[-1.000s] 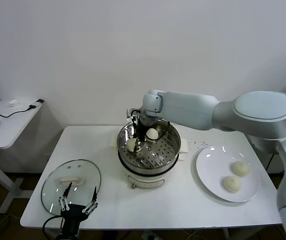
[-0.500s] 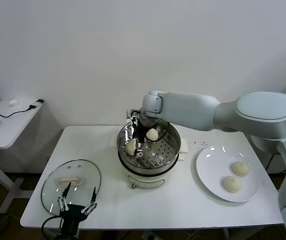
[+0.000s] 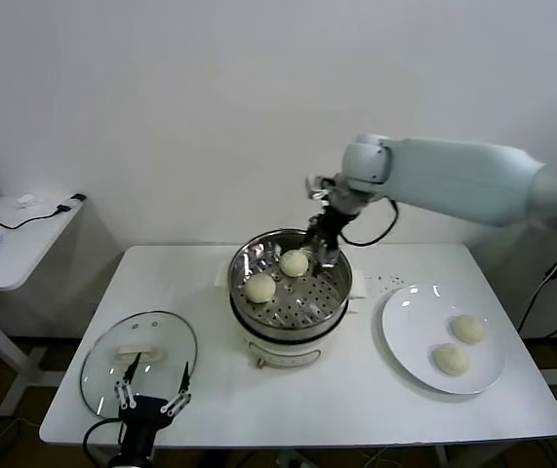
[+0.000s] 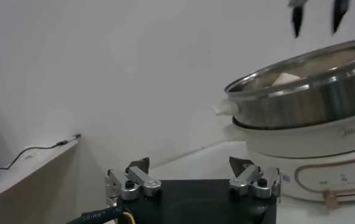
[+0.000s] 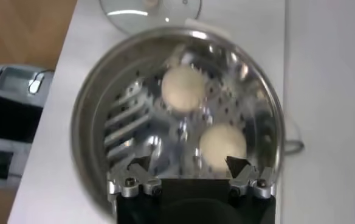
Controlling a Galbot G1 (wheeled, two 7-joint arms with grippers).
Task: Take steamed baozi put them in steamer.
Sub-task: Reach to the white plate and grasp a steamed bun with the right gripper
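Right gripper (image 3: 322, 241) wide open, empty, above steamer (image 3: 337, 292) back rim. Two baozi (image 3: 259, 287) inside, two on plate (image 3: 405, 336). Swing across clear of rim, drop straight onto nearer bun. Left gripper (image 3: 149, 392) open, idle by lid (image 3: 102, 356).

The steamer (image 3: 291, 283) is shiny perforated metal; the baozi (image 3: 259, 287) smooth, matt dough; plate (image 3: 410, 331) glossy white; lid (image 3: 166, 343) clear glass; table (image 3: 356, 400) matt white.

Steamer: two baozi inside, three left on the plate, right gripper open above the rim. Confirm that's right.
Not quite. The head view shows two baozi on the plate, not three. The rest holds: two baozi in the steamer, right gripper open above the rim.
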